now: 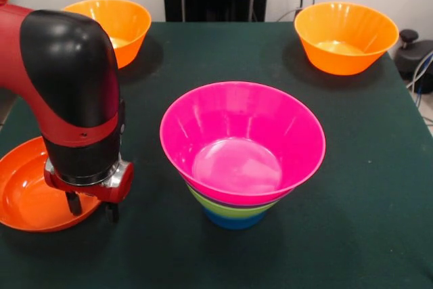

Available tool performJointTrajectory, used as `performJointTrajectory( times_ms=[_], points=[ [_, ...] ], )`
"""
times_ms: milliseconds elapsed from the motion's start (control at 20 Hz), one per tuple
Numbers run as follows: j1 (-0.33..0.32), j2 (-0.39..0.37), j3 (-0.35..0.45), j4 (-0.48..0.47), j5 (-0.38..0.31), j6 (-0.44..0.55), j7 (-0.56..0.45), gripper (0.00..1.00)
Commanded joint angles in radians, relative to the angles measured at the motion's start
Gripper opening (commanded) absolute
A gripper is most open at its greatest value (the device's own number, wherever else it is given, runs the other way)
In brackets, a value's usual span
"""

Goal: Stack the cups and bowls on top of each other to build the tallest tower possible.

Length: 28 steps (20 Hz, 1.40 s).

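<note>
Fingers [92, 208] over wide org. bowl [24, 191]

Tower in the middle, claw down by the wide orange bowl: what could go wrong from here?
1. The tower widens upward from a small blue base, so a sideways nudge could tip it.
2. The claw sits low over the wide orange bowl, near its rim; a poor grip may flip or push it along the table.
</note>
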Motion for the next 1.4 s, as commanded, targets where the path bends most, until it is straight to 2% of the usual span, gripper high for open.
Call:
performJointTrajectory(
  times_ms=[50, 400, 450, 1250, 1400],
  points=[
    [0.025, 0.007, 0.028, 0.089, -0.022, 0.101, -0.02, 1.0],
    [0.026, -0.019, 0.012, 0.131, -0.011, 0.104, -0.013, 1.0],
    [0.026, -0.022, 0.008, 0.134, -0.009, 0.105, -0.012, 0.0],
    [0.053, -0.078, -0.028, 0.21, -0.005, 0.074, 0.041, 0.0],
    [0.066, -0.124, -0.054, 0.249, -0.018, 0.065, 0.044, 0.0]
  ],
)
